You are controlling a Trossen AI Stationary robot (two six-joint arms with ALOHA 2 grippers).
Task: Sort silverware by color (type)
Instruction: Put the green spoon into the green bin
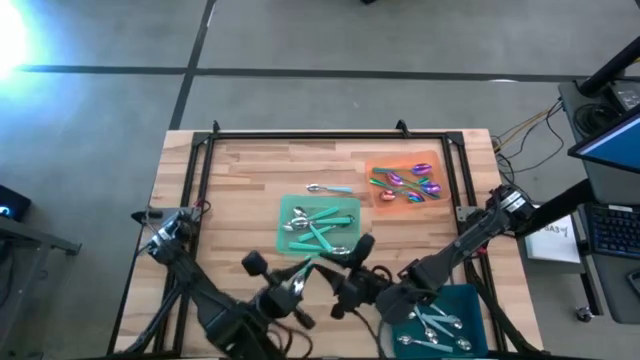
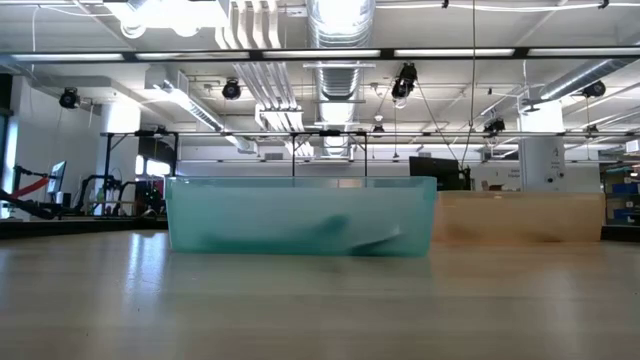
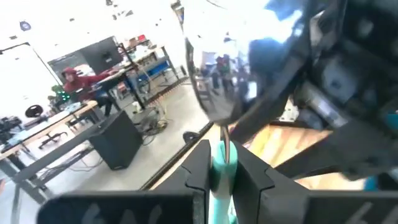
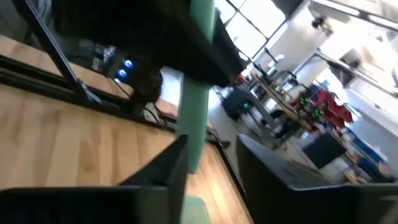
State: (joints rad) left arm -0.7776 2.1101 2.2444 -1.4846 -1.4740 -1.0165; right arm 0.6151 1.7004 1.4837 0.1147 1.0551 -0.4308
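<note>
Both grippers meet above the table, close to the middle. My left gripper (image 1: 298,283) (image 3: 221,180) is shut on a spoon with a teal handle and a shiny silver bowl (image 3: 217,81). My right gripper (image 1: 345,272) (image 4: 211,168) faces it, open, with a teal handle (image 4: 196,112) standing between its fingers, close to one finger. Other silverware lies in three trays: teal-handled pieces in the green tray (image 1: 285,232), purple ones in the orange tray (image 1: 378,170), silver ones in the dark teal tray (image 1: 470,300). One loose spoon (image 1: 330,188) lies on the table. My left gripper pinches the spoon's teal handle (image 3: 221,163) between its two fingers. The spoon stands across the fingers and its silver bowl sticks up above them. It is lifted clear of the table. My right gripper has the teal handle beside one finger (image 4: 171,165); whether they touch, I cannot tell.
A dark metal frame (image 1: 330,133) runs round the wooden table top. The low view shows a pale teal tray wall (image 2: 300,215) close in front and neither gripper. Bare wood lies at the far left of the table (image 1: 240,180).
</note>
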